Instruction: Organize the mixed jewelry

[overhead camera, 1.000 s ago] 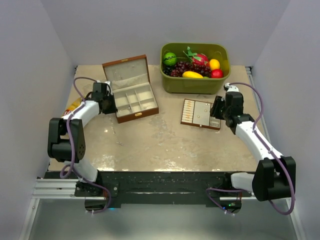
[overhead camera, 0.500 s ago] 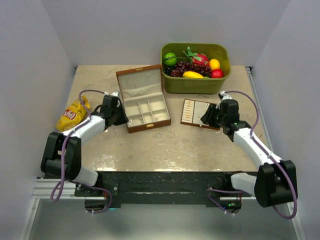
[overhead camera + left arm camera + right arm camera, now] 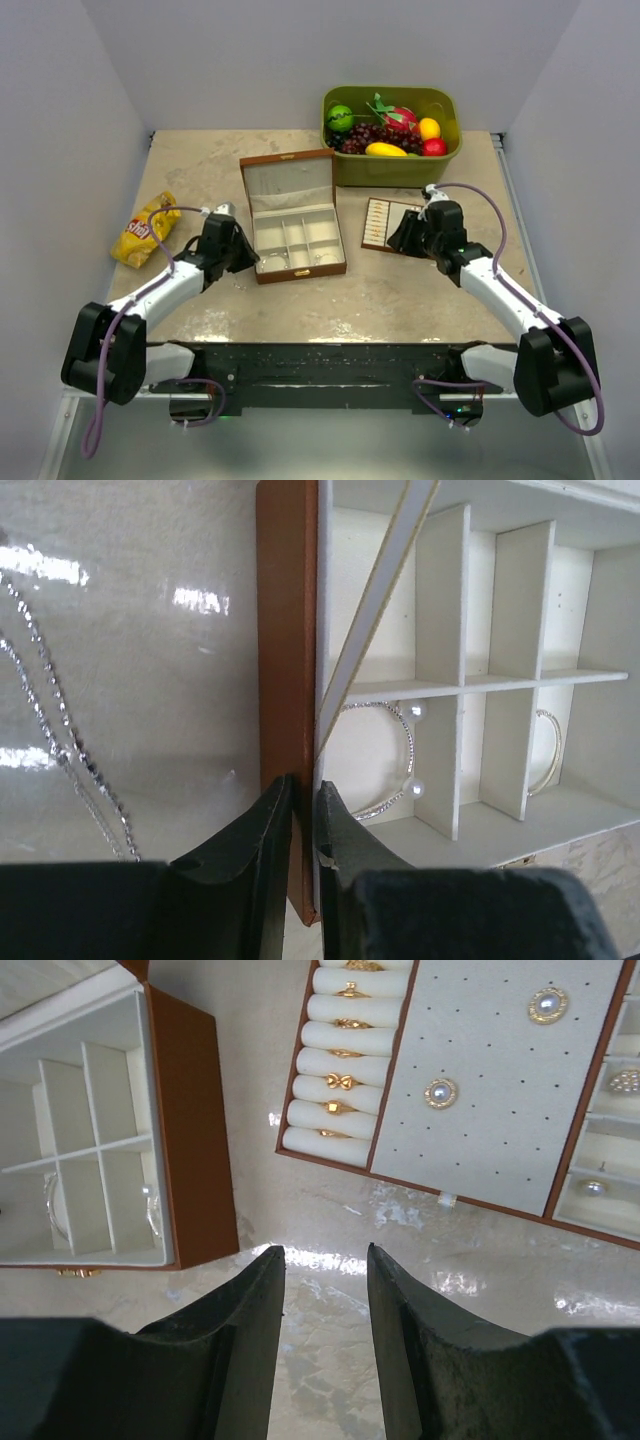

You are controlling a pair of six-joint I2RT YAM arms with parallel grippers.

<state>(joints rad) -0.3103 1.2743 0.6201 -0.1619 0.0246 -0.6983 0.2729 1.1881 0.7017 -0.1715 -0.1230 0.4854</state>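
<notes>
— So, where's the jewelry (image 3: 439, 1093)?
— On the tray (image 3: 480, 1140) at three o'clock of the box (image 3: 285, 630): rings (image 3: 340, 1080), pearl studs (image 3: 547, 1005). Two bracelets (image 3: 411, 750) lie in the box's six-o'clock compartments. My left fingers (image 3: 272, 825) pinch its nine-o'clock wall; my right fingers (image 3: 258, 1295) hang apart over the tabletop (image 3: 400, 1230).

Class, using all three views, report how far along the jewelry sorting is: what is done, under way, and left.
Done: two bracelets lie in the box's front compartments. In hand: the left fingers pinch the box's left wall; the right fingers hang open, holding nothing, over the table near the tray. Left: a chain lies on the table outside the box; rings and pearl earrings sit on the tray.
</notes>
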